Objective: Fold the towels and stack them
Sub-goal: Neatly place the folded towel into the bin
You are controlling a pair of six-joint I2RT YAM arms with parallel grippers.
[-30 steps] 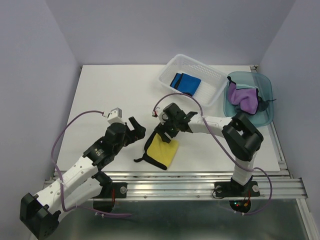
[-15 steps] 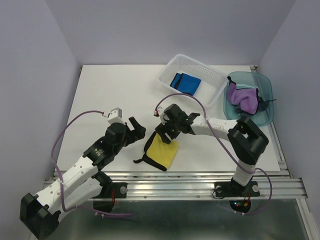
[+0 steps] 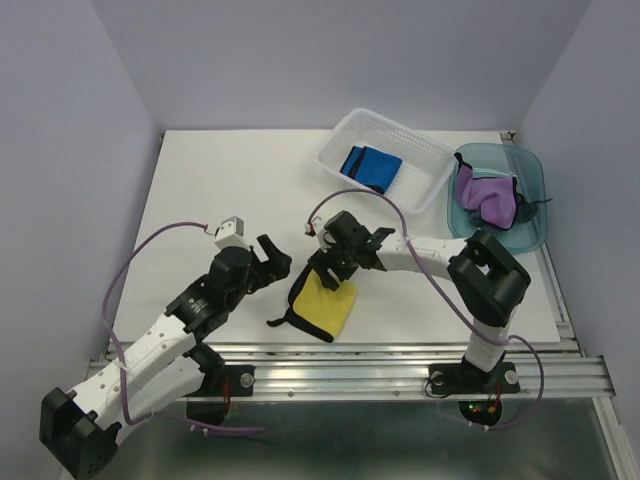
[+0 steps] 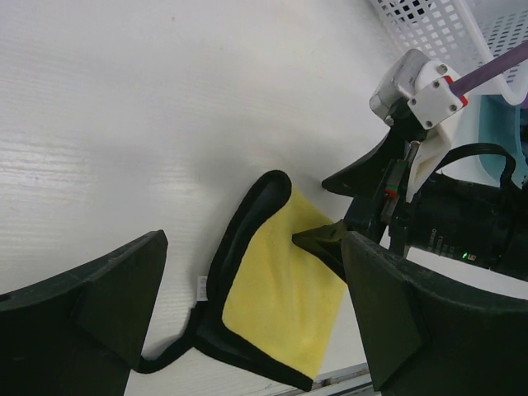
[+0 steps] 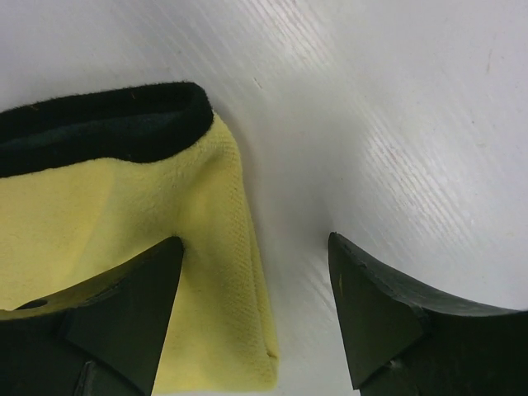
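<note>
Right pincer [image 3: 330, 270], jaws parted wide and holding nothing, is poised low over the far corner of the yellow towel [image 3: 325, 300]. One finger [image 5: 107, 322] sits above the cloth and the other above bare table [image 3: 220, 180], so closing would likely pinch the free edge for a fold. Left pincer [image 3: 277, 255], likewise agape and empty, hangs just left of the yellow towel beside its black-hemmed edge, probably placed to pin or lift that side. The yellow towel lies on the table partly doubled, its hem curled up along the left. Well beyond the yellow towel, up and to its right, the blue towel [image 3: 370, 165] rests, apparently folded, in the white basket [image 3: 430, 150]. Farther right, the purple towel [image 3: 485, 195] is heaped unfolded in the teal bin [image 3: 537, 180].
</note>
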